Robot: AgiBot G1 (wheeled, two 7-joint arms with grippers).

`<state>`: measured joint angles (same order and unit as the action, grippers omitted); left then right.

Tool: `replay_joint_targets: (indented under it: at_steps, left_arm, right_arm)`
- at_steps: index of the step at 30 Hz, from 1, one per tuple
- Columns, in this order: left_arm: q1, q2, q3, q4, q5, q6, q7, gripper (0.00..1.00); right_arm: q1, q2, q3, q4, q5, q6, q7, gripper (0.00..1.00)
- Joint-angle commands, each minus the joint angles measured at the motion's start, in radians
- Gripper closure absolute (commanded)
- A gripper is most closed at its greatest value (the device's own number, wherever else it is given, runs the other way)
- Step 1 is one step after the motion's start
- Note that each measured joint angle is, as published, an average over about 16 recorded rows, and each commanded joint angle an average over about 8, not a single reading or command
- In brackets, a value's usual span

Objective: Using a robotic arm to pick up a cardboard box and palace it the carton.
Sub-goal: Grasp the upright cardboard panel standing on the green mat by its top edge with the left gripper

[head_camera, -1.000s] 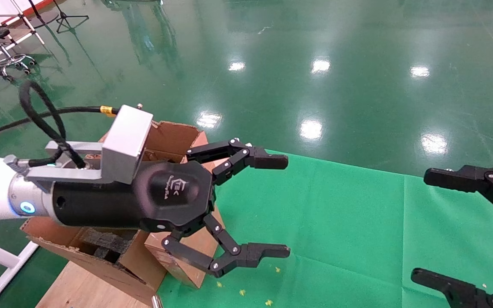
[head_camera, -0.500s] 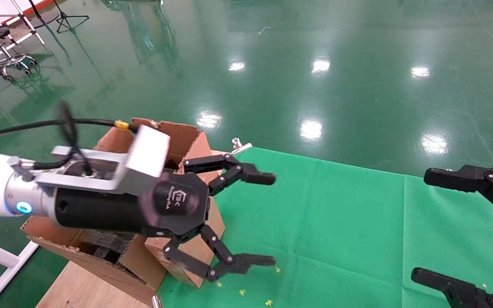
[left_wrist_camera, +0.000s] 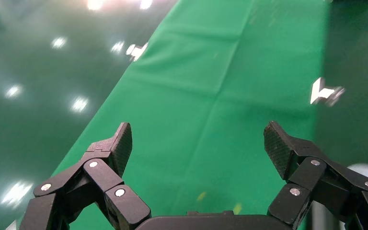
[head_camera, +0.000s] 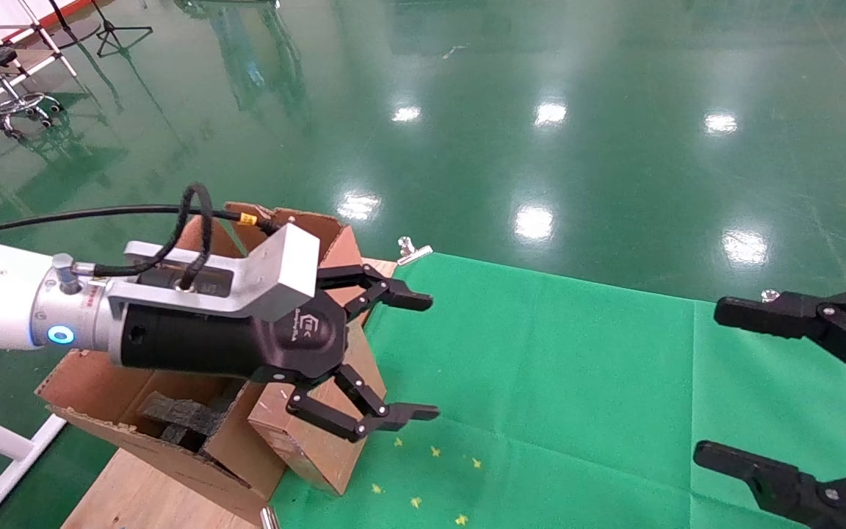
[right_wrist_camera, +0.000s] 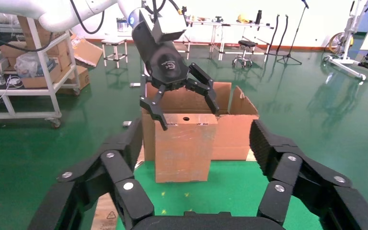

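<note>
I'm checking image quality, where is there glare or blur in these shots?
Head view: ceiling lights glare off the glossy floor; the left pincer is sharp. Left wrist view: the clip by the green cloth is smeared. Right wrist view: crisp.

My left gripper (head_camera: 408,356) hangs spread wide with only green cloth (head_camera: 555,382) under and right of it, bare all the way to my closing right gripper (head_camera: 724,389). On my left the carton (head_camera: 298,433) blocks the way, its tall flaps up and a little foam at one end inside.
</note>
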<state>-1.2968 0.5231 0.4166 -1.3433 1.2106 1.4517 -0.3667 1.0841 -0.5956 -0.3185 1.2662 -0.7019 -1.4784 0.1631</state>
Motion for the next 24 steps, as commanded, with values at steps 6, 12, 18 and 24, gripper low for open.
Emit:
replay_joint_targets:
  at_steps: [6, 12, 18, 24]
  left_arm:
    - [-0.142, 0.004, 0.069, -0.009, 0.265, -0.003, -0.163, 0.0]
    - [-0.23, 0.022, 0.114, -0.011, 0.426, 0.02, -0.422, 0.0]
    - [-0.228, 0.013, 0.109, -0.013, 0.445, 0.008, -0.677, 0.0]
    - [-0.188, 0.007, 0.114, -0.015, 0.416, 0.016, -0.775, 0.0]
  right_arm:
    - [0.0, 0.0, 0.0, 0.0, 0.0, 0.0, 0.0, 1.0]
    - [0.0, 0.0, 0.0, 0.0, 0.0, 0.0, 0.0, 1.0]
    - [0.0, 0.0, 0.0, 0.0, 0.0, 0.0, 0.0, 1.0]
    - [0.0, 0.0, -0.001, 0.0, 0.0, 0.0, 0.0, 1.0]
